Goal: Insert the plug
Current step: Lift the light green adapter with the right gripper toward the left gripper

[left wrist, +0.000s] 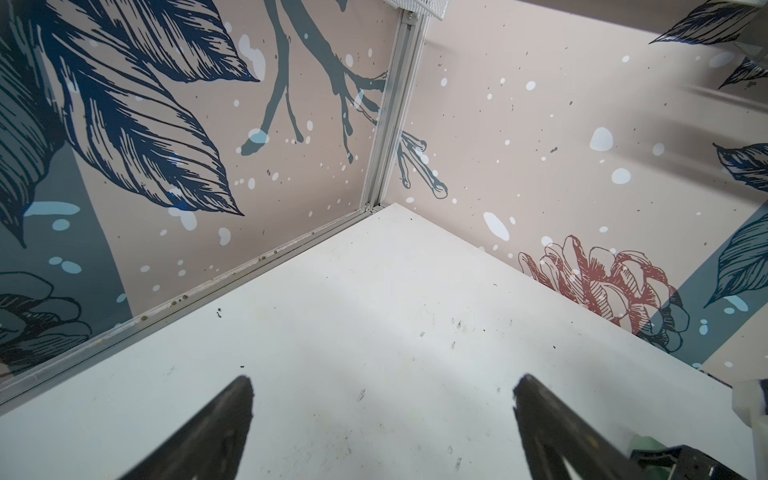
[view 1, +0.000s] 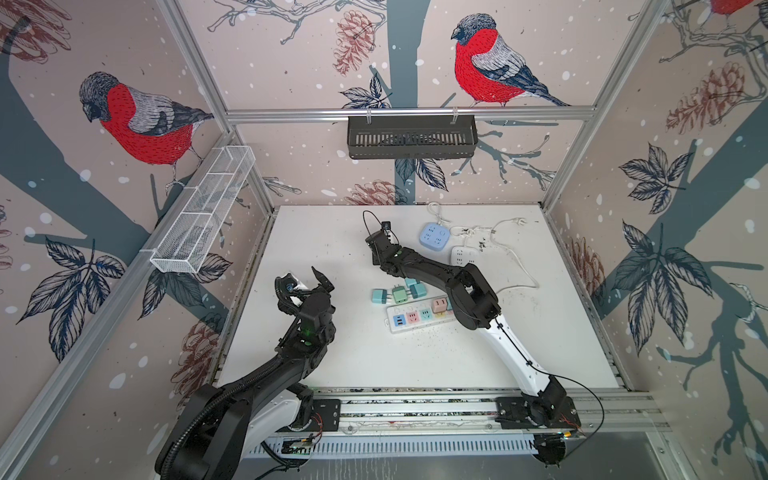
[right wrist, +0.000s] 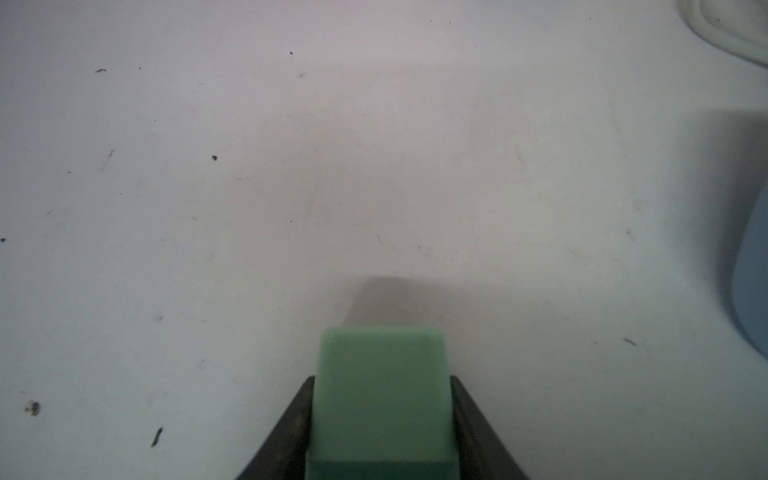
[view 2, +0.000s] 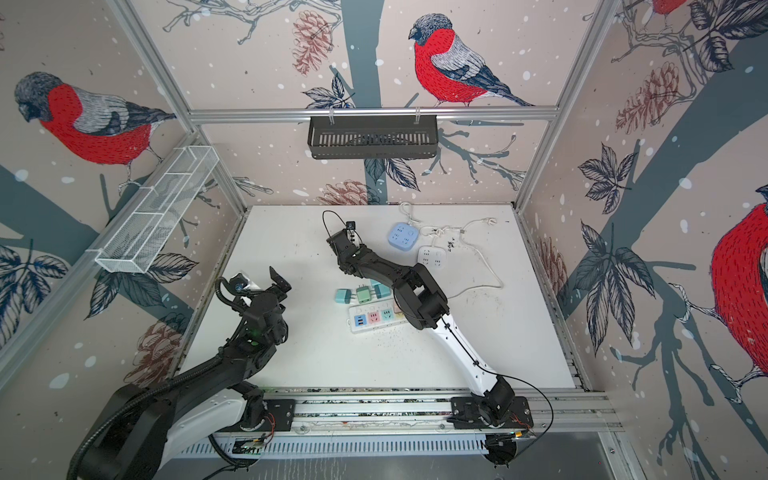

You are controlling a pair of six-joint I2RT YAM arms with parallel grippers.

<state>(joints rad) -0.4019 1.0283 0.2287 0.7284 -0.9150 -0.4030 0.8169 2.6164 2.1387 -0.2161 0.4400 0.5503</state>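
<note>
In the right wrist view my right gripper (right wrist: pixel 381 379) is shut on a light green plug (right wrist: pixel 380 415), one finger pressed on each side of it, just above the white table. In both top views that gripper (view 1: pixel 375 246) (view 2: pixel 337 245) points down at the back middle of the table and hides the plug. The white power strip (view 1: pixel 411 321) (view 2: pixel 372 319) with coloured sockets lies in the middle, partly under the right arm. My left gripper (view 1: pixel 307 282) (view 2: pixel 262 284) (left wrist: pixel 384 380) hangs open and empty on the left.
Three loose plugs, teal (view 1: pixel 379 296), green (view 1: pixel 400 294) and teal (view 1: pixel 415 289), lie behind the strip. A pink plug (view 1: pixel 439 304) sits in the strip. A blue square socket (view 1: pixel 433 235) (right wrist: pixel 752 291) and a white socket (view 1: pixel 461 255) with white cables (view 1: pixel 519 257) lie at the back right.
</note>
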